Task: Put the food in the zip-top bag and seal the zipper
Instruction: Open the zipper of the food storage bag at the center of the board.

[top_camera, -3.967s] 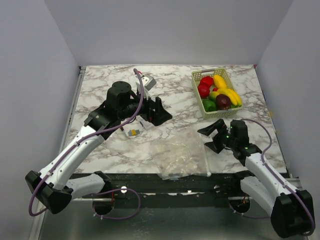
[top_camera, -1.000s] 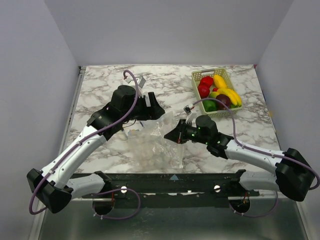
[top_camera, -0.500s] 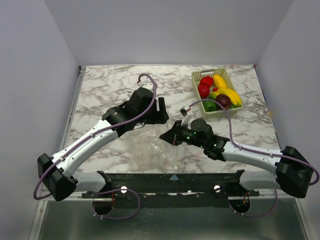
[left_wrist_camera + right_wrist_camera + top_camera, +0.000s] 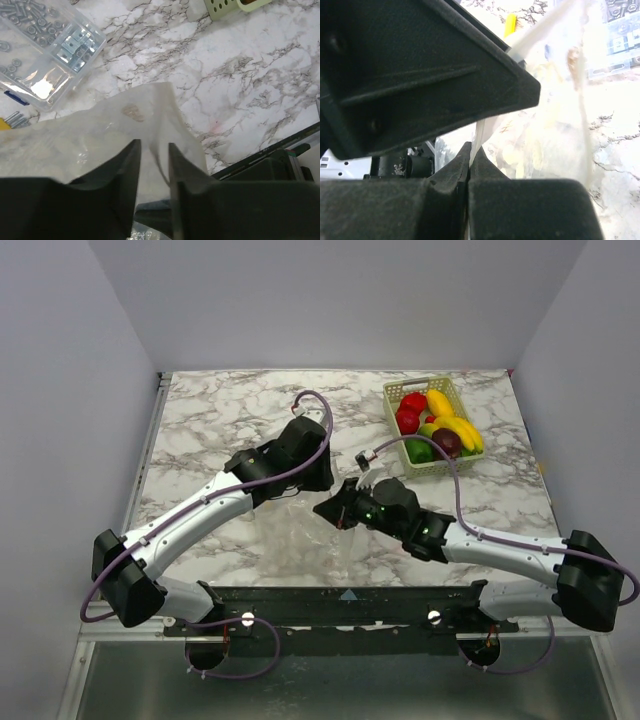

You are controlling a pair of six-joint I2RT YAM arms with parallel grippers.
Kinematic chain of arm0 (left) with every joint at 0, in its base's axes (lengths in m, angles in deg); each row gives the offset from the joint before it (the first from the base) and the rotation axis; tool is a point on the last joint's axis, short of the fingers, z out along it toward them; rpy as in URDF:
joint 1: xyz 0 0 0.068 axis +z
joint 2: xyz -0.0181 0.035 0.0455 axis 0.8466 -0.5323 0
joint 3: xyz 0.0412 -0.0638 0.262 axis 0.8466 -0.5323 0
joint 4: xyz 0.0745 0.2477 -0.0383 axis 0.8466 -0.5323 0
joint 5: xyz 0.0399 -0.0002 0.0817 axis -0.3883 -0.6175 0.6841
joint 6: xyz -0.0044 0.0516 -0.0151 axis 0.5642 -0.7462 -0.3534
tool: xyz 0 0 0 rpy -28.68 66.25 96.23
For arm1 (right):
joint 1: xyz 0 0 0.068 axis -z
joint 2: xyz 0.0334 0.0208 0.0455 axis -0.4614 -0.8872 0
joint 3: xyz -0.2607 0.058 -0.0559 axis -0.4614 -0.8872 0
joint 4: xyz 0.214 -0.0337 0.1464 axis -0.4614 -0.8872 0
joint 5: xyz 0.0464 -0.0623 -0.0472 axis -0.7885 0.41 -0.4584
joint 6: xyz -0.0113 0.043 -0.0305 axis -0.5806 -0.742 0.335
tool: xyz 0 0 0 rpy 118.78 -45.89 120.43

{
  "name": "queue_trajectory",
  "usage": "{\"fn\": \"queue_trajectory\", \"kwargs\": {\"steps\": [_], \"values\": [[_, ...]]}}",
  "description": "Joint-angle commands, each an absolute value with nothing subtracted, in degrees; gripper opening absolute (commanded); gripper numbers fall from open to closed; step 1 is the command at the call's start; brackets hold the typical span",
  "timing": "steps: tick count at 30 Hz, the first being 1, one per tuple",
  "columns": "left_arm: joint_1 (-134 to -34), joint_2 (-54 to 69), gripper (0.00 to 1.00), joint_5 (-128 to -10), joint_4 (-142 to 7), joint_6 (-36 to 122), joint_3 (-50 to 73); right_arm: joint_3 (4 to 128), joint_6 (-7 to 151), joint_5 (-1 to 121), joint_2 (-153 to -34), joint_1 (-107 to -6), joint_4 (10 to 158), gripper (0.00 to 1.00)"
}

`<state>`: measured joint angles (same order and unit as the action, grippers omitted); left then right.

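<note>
**Right tool pinching the bag, food in the basket**

Has the food (image 4: 435, 425), in red, yellow, green and dark maroon pieces, piled inside the pale green basket (image 4: 390, 400), with none of it in the bag. Has the zip-top bag (image 4: 300, 535) crumpled on the marble bench (image 4: 200, 410), to the near left of the basket and well apart from it. Pinches a thin fold of its film with the right tool (image 4: 335, 510), jaws pressed fully together on the plastic at the bag's edge nearest the basket. Poises the left tool (image 4: 318, 475) just beside, left of the basket's near edge, jaws parted by a narrow gap and straddling a raised peak of the bag. Cannot tell whether those jaws touch the film. Shows a clear case of screws (image 4: 50, 50) just beyond the bag in the left wrist view. Cannot pick out the zipper among the crinkles.
</note>
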<state>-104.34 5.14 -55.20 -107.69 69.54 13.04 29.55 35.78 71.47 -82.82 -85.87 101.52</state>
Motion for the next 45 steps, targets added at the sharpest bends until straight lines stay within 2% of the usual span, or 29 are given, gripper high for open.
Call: {"fn": "queue_trajectory", "kwargs": {"steps": [1, 3, 5, 8, 9, 13, 16, 18, 26, 28, 31, 32, 36, 38, 45], "values": [[-104.7, 6.1, 0.15, -53.8, -108.9, 65.4, 13.2, 34.9, 35.1, 75.1, -84.3, -86.5, 92.8, 0.10], [-104.7, 6.6, 0.05, -52.3, -109.5, 63.3, 13.8, 37.5, 32.7, 75.9, -83.9, -86.5, 84.7, 0.27], [-104.7, 7.1, 0.00, -51.2, -109.3, 61.5, 13.4, 39.9, 30.1, 75.2, -82.6, -86.5, 76.0, 0.39], [-104.4, 7.4, 0.00, -51.1, -108.5, 59.0, 12.9, 43.1, 28.2, 73.0, -80.4, -86.5, 66.7, 0.51], [-104.5, 7.3, 0.00, -51.3, -108.6, 58.5, 13.1, 44.5, 28.0, 73.5, -79.7, -86.5, 63.9, 0.52], [-104.4, 6.6, 0.00, -52.5, -109.4, 56.4, 14.4, 47.6, 27.3, 79.9, -75.2, -86.5, 55.8, 0.68], [-104.4, 6.7, 0.00, -52.7, -108.9, 55.9, 14.2, 46.4, 28.1, 86.3, -71.8, -86.5, 55.1, 0.71], [-104.5, 6.6, 0.00, -54.2, -108.8, 55.9, 14.3, 46.4, 27.4, 89.5, -72.9, -86.5, 54.0, 0.65], [-104.4, 7.1, 0.00, -56.7, -108.7, 56.6, 14.1, 43.5, 31.4, 83.1, -81.5, -86.5, 70.0, 0.48], [-104.4, 7.5, 0.00, -56.8, -108.4, 56.5, 13.7, 44.2, 31.6, 82.2, -83.4, -86.5, 70.9, 0.39], [-104.4, 7.5, 0.00, -57.5, -108.3, 55.3, 13.5, 44.1, 30.6, 81.4, -83.6, -86.5, 72.6, 0.08], [-104.4, 7.5, 0.04, -58.0, -108.4, 54.6, 13.5, 43.5, 29.9, 81.4, -82.9, -86.5, 73.6, 0.01], [-104.4, 9.0, 0.32, -57.3, -108.6, 52.4, 12.2, 40.0, 24.4, 81.6, -79.7, -86.5, 78.6, 0.01], [-104.6, 10.6, 0.40, -56.9, -108.2, 52.1, 10.6, 38.7, 21.9, 81.3, -78.9, -86.5, 80.5, 0.01], [-104.9, 15.2, 0.52, -56.2, -108.7, 52.0, 5.4, 38.9, 18.4, 81.6, -79.9, -86.5, 82.2, 0.01]]}}
